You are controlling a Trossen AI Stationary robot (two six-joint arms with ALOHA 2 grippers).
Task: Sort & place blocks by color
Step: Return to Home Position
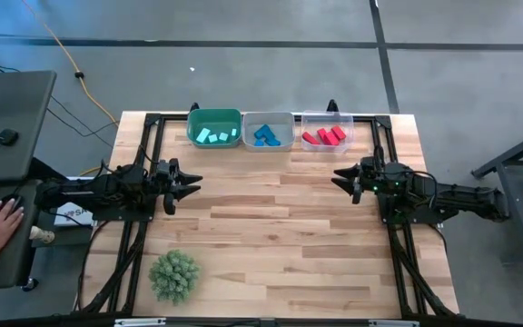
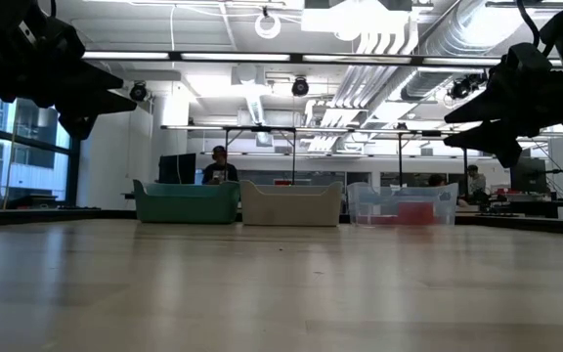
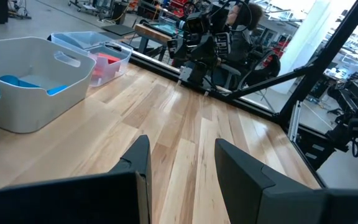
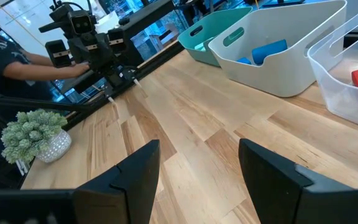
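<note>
Both left tool [image 1: 194, 182] and right tool [image 1: 339, 178] hover spread and empty; blocks [image 1: 263, 136] lie colour-sorted in bins [image 1: 269, 115].

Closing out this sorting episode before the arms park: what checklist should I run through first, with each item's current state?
1. Light teal blocks in the green bin: ok.
2. Blue blocks in the gray bin: ok.
3. Red blocks in the transparent bin: ok.
4. No block loose on the table; besides the bins, only the plant ball stands there: ok.
5. Left gripper open, empty, above the table's left side: ok.
6. Right gripper open, empty, above the table's right side: ok.
</note>
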